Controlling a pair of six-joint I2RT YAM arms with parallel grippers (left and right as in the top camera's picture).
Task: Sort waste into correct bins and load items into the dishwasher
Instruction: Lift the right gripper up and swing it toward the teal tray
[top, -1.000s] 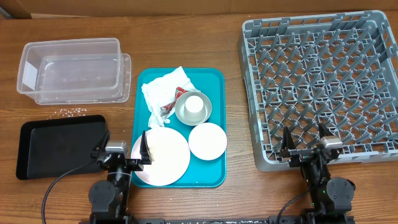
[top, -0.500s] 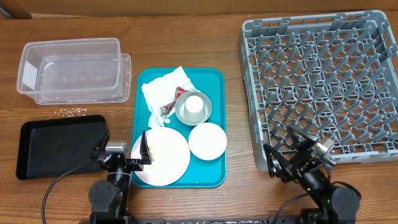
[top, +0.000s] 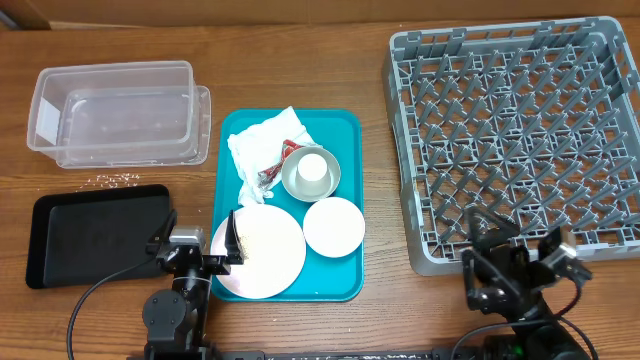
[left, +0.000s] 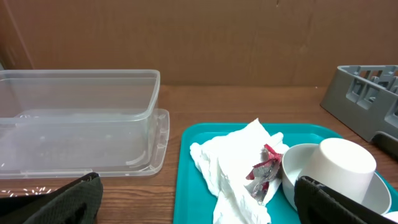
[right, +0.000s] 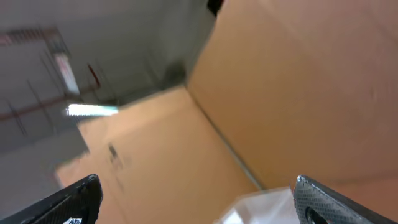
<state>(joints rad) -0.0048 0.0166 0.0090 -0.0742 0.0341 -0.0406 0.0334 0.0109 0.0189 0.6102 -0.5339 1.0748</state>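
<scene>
On the teal tray (top: 345, 130) lie crumpled white napkins (top: 262, 148) with a red foil packet (top: 291, 150). A grey bowl (top: 297, 186) there holds a white cup (top: 314, 169). A white bowl (top: 333, 227) and a pink plate (top: 262, 258) with rice crumbs (top: 243, 234) are also on it. More crumbs (top: 115, 180) lie on the table. My left gripper (top: 197, 246) is open and empty at the plate's left edge. Its wrist view shows the napkins (left: 233, 163), packet (left: 265, 165), cup (left: 339, 165) and gripper (left: 199, 211). My right gripper (top: 514, 235) is open and empty, tilted at the front edge of the grey dish rack (top: 515, 140). Its wrist view is blurred, with the fingers (right: 199, 199) apart.
A clear plastic tub (top: 110, 112) stands at the back left and also shows in the left wrist view (left: 81, 118). A shallow black tray (top: 95, 235) lies in front of it. A cardboard wall runs behind the table. The rack's corner (left: 367, 93) shows in the left wrist view.
My right arm has swung and tipped, shifting up and toward the table's front, so its wrist camera points up at cardboard. The left arm and all objects are unchanged.
</scene>
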